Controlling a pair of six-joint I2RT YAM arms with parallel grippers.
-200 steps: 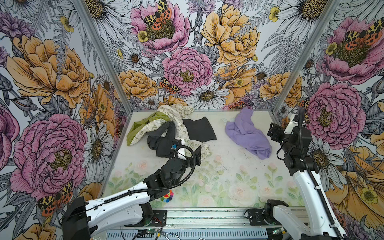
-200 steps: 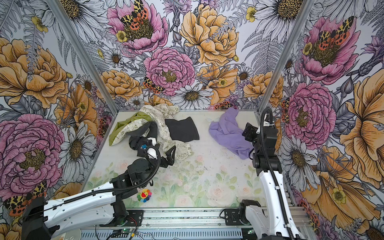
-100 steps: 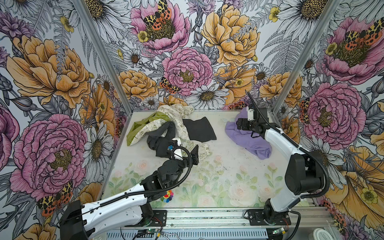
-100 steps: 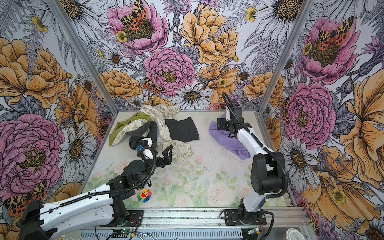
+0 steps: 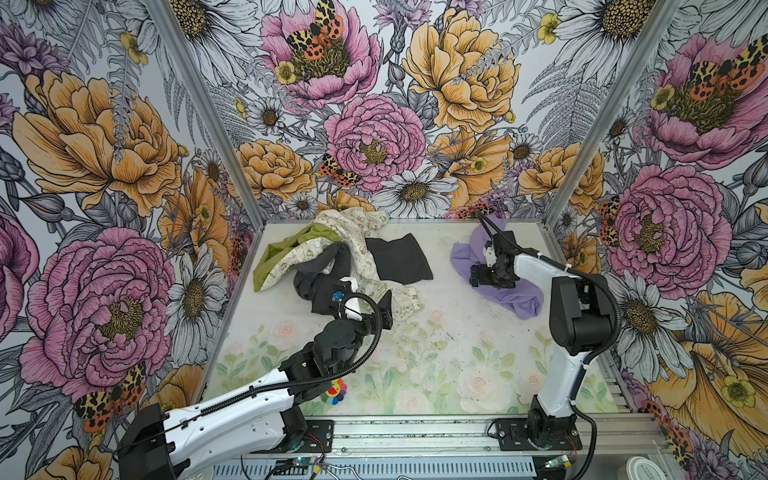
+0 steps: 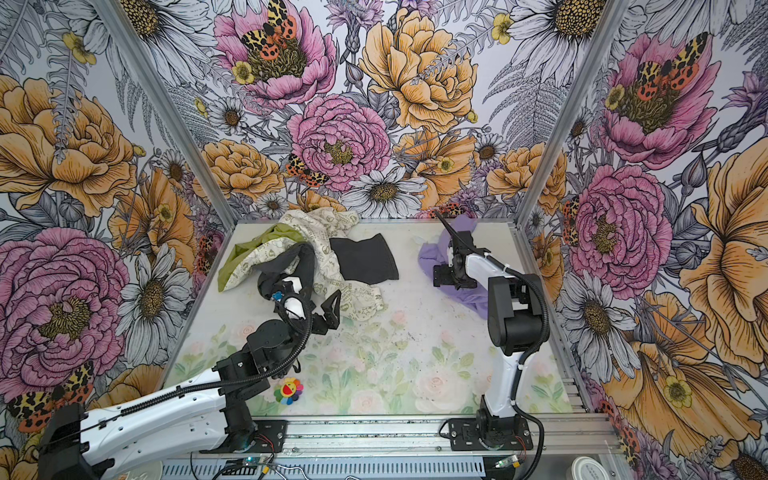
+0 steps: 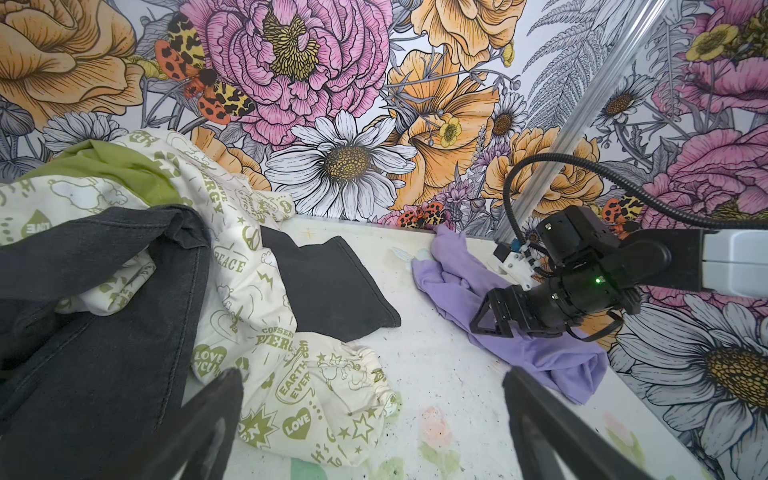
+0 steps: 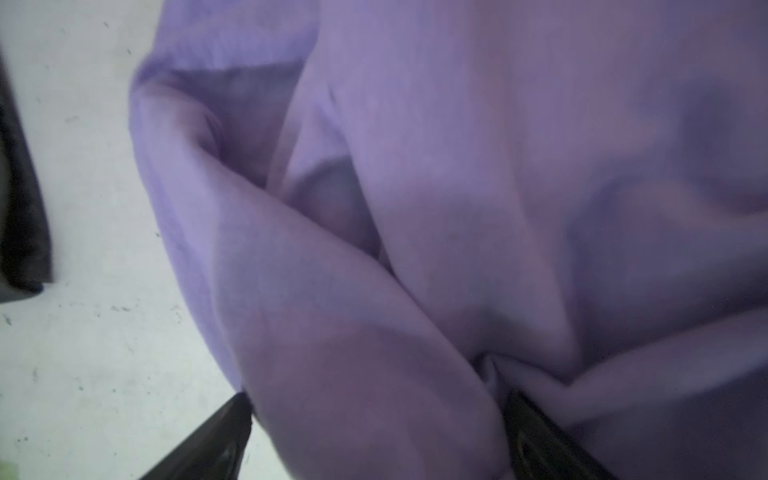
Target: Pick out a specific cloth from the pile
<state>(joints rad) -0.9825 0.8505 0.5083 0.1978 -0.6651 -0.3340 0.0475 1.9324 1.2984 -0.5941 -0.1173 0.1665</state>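
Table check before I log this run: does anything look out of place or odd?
The purple cloth lies crumpled by itself, apart from the pile, with the right gripper open over it. A small rainbow flower sits alone near the front edge. Dark specks dot the table.

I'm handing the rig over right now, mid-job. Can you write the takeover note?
Pincers: the left pincer is open and empty, over the near edge of the pile. The right pincer is open, straddling a fold of the lavender cloth, not clamped.
Things: the lavender cloth lies crumpled on the table by the back right corner.
Done: it lies apart from the pile.
Left: probably close the right pincer on the fold and lift, if it must move further.
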